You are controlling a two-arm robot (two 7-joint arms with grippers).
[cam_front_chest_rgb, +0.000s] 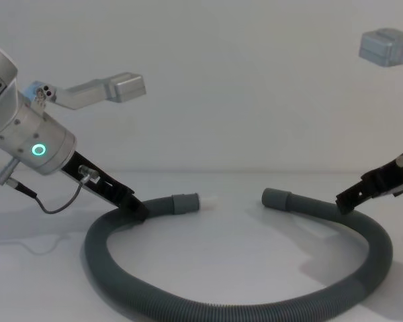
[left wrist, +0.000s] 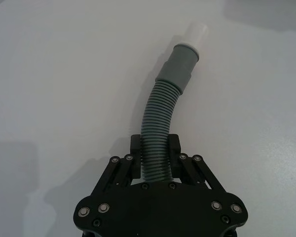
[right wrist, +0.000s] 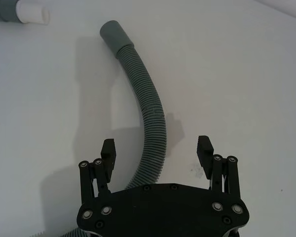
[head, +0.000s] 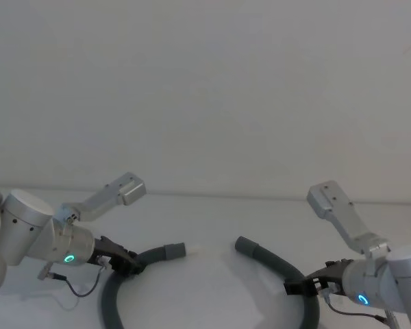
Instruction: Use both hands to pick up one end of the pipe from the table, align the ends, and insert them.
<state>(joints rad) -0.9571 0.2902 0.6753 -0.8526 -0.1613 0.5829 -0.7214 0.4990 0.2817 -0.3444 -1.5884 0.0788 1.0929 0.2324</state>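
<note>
Left gripper (left wrist: 155,149) pinches the hose (left wrist: 162,111); your right gripper (right wrist: 157,147) straddles it, jaws spread: close squarely behind the cuff (head: 245,244) at ten o'clock.

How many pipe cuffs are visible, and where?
2. The whitish-tipped cuff is just beyond the left gripper, which grips the pipe; the plain cuff is beyond the right gripper, apart from the first.

Bare table (cam_front_chest_rgb: 235,216) lies open between the whitish-tipped cuff (cam_front_chest_rgb: 185,202) and the plain cuff (cam_front_chest_rgb: 277,198), a clear lane for either end. My right gripper (right wrist: 157,148) straddles the hose (right wrist: 147,101), prongs spread, clearance on both sides. My left gripper (left wrist: 154,148) has none: its prongs clamp the hose.
</note>
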